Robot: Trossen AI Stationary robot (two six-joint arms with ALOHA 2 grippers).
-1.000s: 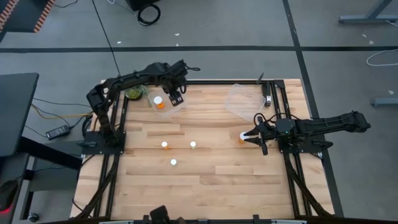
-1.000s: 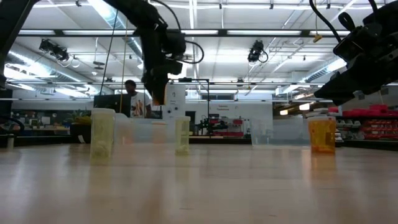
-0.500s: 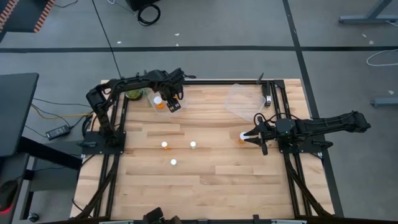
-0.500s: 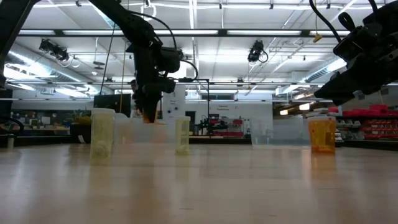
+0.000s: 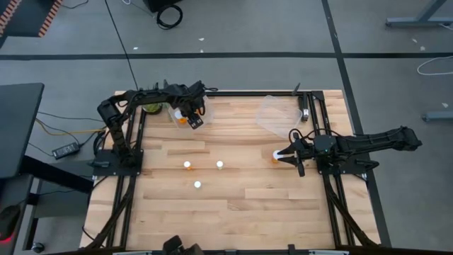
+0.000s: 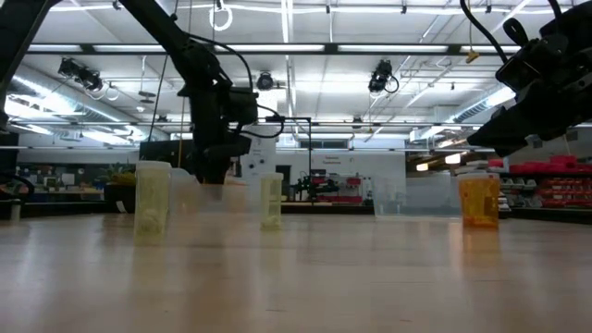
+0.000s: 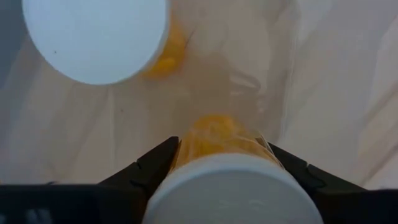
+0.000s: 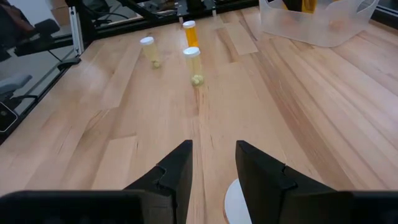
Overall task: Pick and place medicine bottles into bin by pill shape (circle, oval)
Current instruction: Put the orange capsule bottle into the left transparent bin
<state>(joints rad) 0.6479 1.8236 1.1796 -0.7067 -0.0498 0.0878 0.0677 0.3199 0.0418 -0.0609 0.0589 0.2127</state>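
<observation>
Left gripper (image 5: 190, 115) is down inside the clear bin (image 5: 205, 110) at the far left corner of the table (image 5: 241, 205), fingers (image 7: 152, 167) closed on an orange bottle (image 7: 227, 180) with a white cap; the left wrist view shows the bottle clamped between both dark fingers, cap toward the camera. A second capped bottle (image 7: 99, 37) stands in the same bin, just beside the held one. Cannot tell from any view whether the held bottle touches the bin floor. Right gripper (image 5: 283, 155) sits low near the right edge of the table, about mid-depth, with an orange bottle (image 5: 275, 155) standing at its fingertips; right wrist view shows the fingers (image 8: 176, 174) narrowly apart with only a sliver of white cap (image 8: 235, 202) at the base of the gap, not gripped so far as I can see. A second clear bin (image 5: 277, 115) stands toward the far right corner, no bottle in it. Three small white-capped bottles stand in the open middle-left of the table: one (image 5: 187, 165), one (image 5: 219, 164), and one nearer the front edge (image 5: 197, 185), each apart from the others.
</observation>
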